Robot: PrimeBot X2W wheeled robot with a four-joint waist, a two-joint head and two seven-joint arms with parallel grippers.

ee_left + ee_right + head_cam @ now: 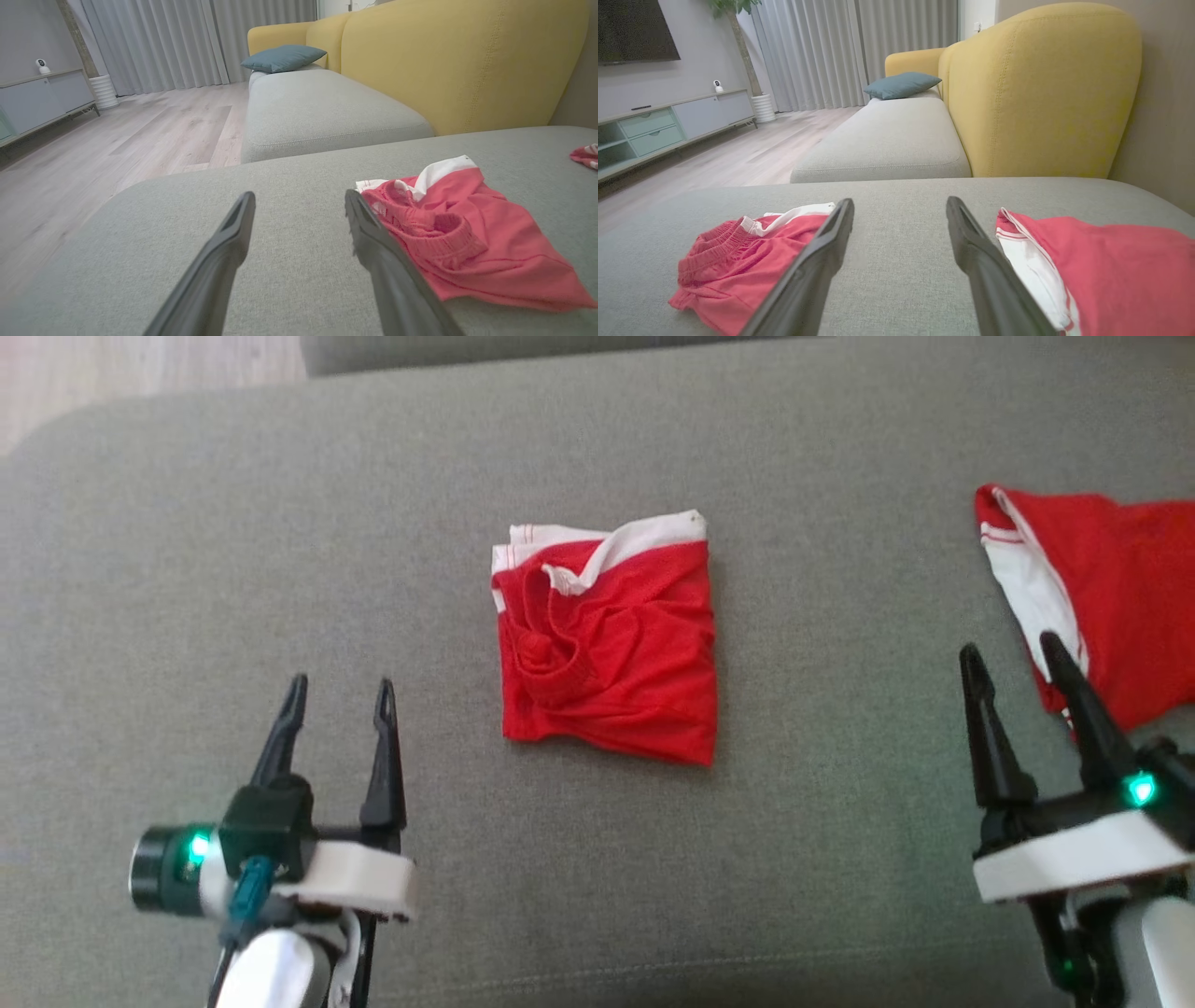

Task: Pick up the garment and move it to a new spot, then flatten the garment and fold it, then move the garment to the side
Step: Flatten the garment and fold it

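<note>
Red shorts [607,644] folded, middle of sofa cushion [187,523]. Light, soft mesh; layers likely slip apart, so pinch all layers at near edge. Left gripper [341,684], right gripper [1010,647]: jaws spread, empty. Another red garment [1120,588] at right edge.

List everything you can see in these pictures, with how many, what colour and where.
Folded red mesh garment: one, red with white trim, middle of the seat.
Second red fabric garment: one, red and white, seat's right side.
Grey upholstered seat: one, grey, under both garments.
Yellow fabric sofa back: one, yellow, behind the seat.
Teal square pillow: one, teal, sofa's far end.
Left gripper: one, dark, open, left of the folded garment.
Right gripper: one, dark, open, by the second garment.
</note>
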